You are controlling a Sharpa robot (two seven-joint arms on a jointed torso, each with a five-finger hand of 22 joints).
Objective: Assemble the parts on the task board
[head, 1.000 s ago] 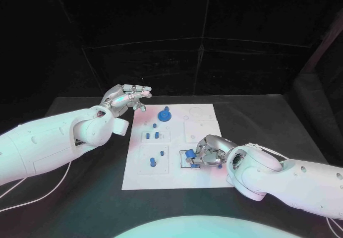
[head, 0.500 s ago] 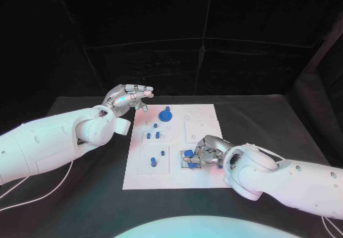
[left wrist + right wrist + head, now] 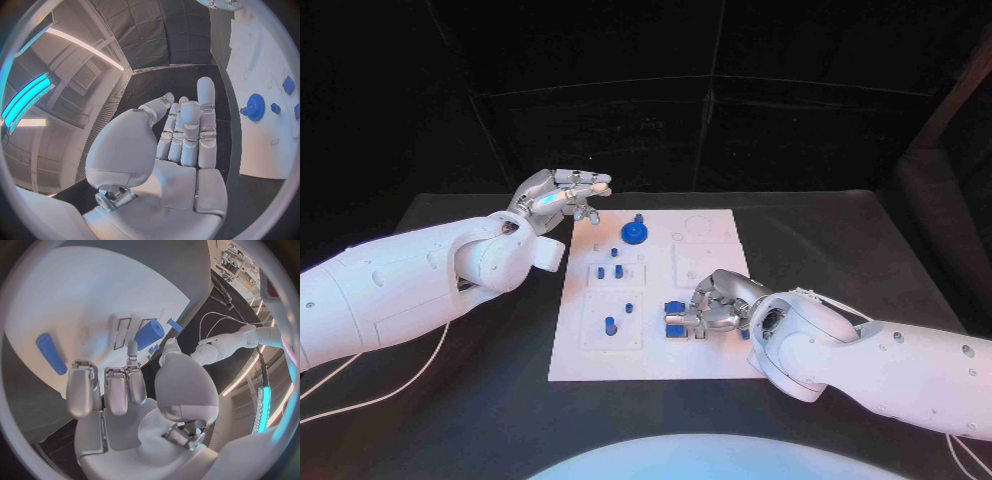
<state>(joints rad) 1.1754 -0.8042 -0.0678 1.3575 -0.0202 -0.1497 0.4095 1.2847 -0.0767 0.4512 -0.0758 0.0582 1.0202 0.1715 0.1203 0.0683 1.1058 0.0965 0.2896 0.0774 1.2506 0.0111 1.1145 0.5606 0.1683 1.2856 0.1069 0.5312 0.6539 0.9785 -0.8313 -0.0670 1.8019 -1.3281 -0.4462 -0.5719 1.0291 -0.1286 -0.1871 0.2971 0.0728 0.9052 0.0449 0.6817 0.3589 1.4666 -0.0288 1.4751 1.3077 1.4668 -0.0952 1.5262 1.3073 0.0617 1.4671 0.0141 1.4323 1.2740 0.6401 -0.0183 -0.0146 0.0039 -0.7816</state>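
On the black table point(image 3: 848, 240) the white rectangular task board point(image 3: 711, 355) is laid flat in the middle, and all places below are given relative to this board. Near the far edge of the board a round blue gear-shaped part point(image 3: 633, 234) is seen, with a small peg standing beside it, on its far side; in the left wrist view the same gear point(image 3: 255, 107) is shown lying on the white surface. Toward the middle of the board, on its left half, a few small blue upright pegs point(image 3: 607, 271) are stood in a shallow square recess. Closer to the near edge, on the left half as well, two more blue pegs are placed in another recess.

At the near right part of the board the right silver hand point(image 3: 708, 312) is held over the surface. A small blue block-like part point(image 3: 678, 320) is pinched between its fingers, above or on the board; contact with the board cannot be told. In the right wrist view a blue cylinder-shaped part point(image 3: 149, 333) is seen at the fingertips point(image 3: 132, 347), and a long blue bar point(image 3: 49, 353) is lying on the board apart from it.

Beside the far left corner of the board the left silver hand point(image 3: 561, 197) is raised above the table. Nothing is held by it, and its fingers point(image 3: 190, 131) are stretched out side by side.
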